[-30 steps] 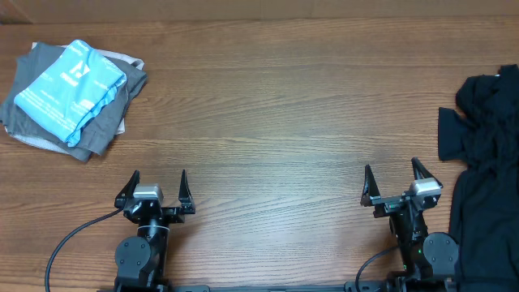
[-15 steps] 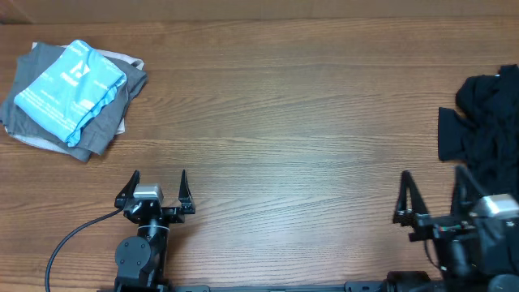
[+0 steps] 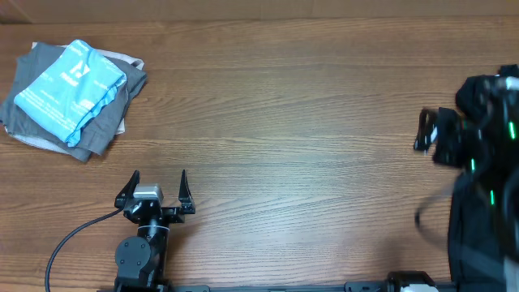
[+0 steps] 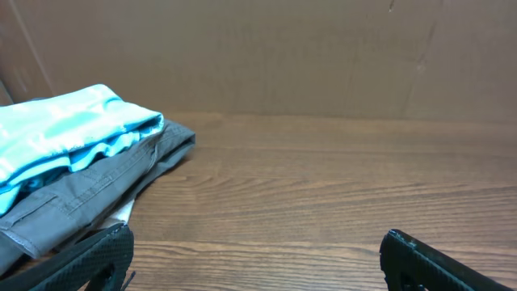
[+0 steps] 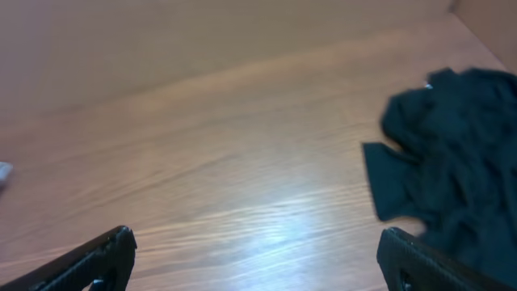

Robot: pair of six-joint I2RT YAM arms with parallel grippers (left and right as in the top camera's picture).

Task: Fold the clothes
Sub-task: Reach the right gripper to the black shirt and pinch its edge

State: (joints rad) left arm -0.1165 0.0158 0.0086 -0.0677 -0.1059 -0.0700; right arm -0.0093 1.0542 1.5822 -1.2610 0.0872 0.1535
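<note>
Here your right pincer hung spread above the tabletop, the black clothes heaped ahead, to its right.

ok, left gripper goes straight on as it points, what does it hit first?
Way looks free: the left gripper points across bare table toward the brown back wall, likely first contact, though depth is unclear. The folded grey-and-blue stack sits left of that line.

The wood-grain counter carries a folded grey-and-blue stack at the upper left. Crumpled black clothes lie at the right edge.
</note>
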